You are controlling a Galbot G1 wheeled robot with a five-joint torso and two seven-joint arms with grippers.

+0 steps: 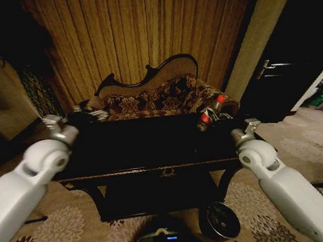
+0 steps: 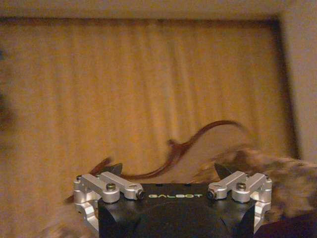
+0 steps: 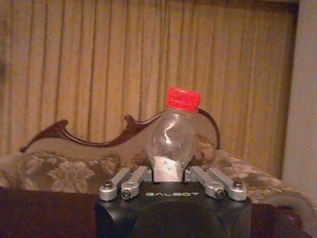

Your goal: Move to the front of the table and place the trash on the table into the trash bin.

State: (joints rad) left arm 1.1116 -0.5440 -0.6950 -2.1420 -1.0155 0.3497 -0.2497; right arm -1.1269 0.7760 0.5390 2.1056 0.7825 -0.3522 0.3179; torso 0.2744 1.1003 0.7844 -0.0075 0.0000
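A clear plastic bottle (image 3: 171,139) with a red cap (image 3: 183,99) stands upright between the fingers of my right gripper (image 3: 168,171), which is shut on its lower part. In the head view that right gripper (image 1: 213,116) holds the bottle (image 1: 211,111) over the far right corner of the black glossy table (image 1: 164,171). My left gripper (image 1: 91,115) hovers over the table's far left corner. The left wrist view shows the left gripper (image 2: 168,171) open and empty, facing the sofa and curtain. The round dark trash bin (image 1: 222,220) stands on the carpet by the table's front right leg.
A patterned curved-back sofa (image 1: 154,96) stands right behind the table, with a gold curtain (image 1: 140,34) behind it. A dark doorway (image 1: 290,74) lies to the right. Floral carpet (image 1: 64,231) surrounds the table. My base (image 1: 163,237) sits close to the table's front edge.
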